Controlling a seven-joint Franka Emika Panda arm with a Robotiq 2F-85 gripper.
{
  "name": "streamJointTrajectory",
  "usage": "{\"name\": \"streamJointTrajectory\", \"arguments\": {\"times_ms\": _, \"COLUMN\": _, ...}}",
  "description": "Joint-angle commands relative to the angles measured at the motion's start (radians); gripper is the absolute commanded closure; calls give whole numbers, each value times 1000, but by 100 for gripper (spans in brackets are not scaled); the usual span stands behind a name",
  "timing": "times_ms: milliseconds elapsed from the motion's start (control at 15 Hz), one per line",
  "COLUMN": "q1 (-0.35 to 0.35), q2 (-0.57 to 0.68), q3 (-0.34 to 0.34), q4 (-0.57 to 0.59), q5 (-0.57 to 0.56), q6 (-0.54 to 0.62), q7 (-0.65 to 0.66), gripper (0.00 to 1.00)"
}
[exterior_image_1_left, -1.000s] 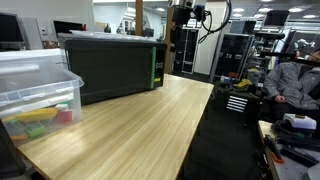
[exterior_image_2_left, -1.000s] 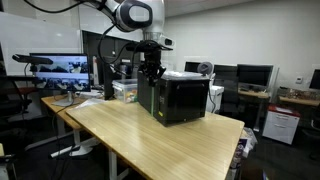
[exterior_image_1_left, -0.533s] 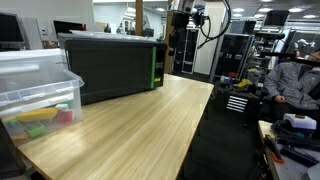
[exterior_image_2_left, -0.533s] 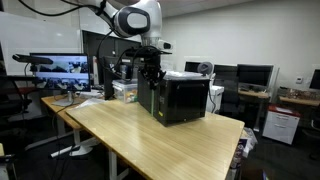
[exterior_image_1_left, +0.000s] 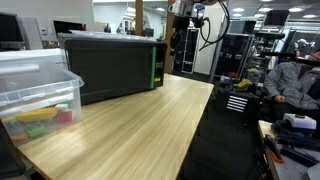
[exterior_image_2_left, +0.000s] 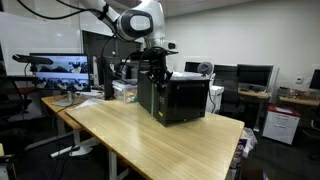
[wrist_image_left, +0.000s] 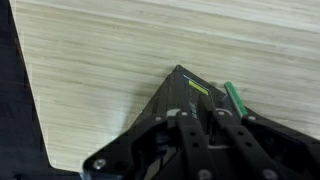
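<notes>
1. The end effector (exterior_image_2_left: 153, 72) is hanging from the arm at the top corner of a black box (exterior_image_1_left: 110, 68). This is the corner that carries the green handle (exterior_image_1_left: 155, 66).
2. In the wrist view the fingers are lying close together over that corner. Their dark tips are merging with the box's dark top, so I cannot tell whether they are pressed together, pinching something or touching the box.
3. The black box is standing upright and flat on the light wooden surface (exterior_image_1_left: 140, 130).
4. The box's long axis is running level along the surface in an exterior view (exterior_image_1_left: 110, 68). Its handle end is pointing away from the clear plastic bin (exterior_image_1_left: 35, 85).
5. The green handle is running upright down the box's corner edge. In the wrist view it is showing as a short green bar (wrist_image_left: 232, 98) just beside the fingers, next to a yellow label (wrist_image_left: 200, 88) on the box.
6. The clear plastic bin is sitting on the surface near the box's other end and is holding yellow, green and pink items (exterior_image_1_left: 35, 117).
7. A seated person (exterior_image_1_left: 295, 80) is well apart from the box, beyond its handle end.
</notes>
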Motion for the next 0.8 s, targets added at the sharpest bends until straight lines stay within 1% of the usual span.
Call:
{"name": "streamJointTrajectory", "arguments": {"times_ms": 0, "q1": -4, "q2": 29, "q3": 12, "q4": 37, "q5": -10, "q6": 18, "q7": -46, "gripper": 92}}
{"name": "streamJointTrajectory", "arguments": {"times_ms": 467, "q1": -14, "q2": 106, "q3": 24, "q4": 161, "q5": -8, "q6": 8, "q7": -65, "gripper": 92}}
{"name": "streamJointTrajectory", "arguments": {"times_ms": 733, "q1": -5, "q2": 107, "q3": 31, "q4": 155, "q5": -9, "q6": -7, "q7": -71, "gripper": 92}}
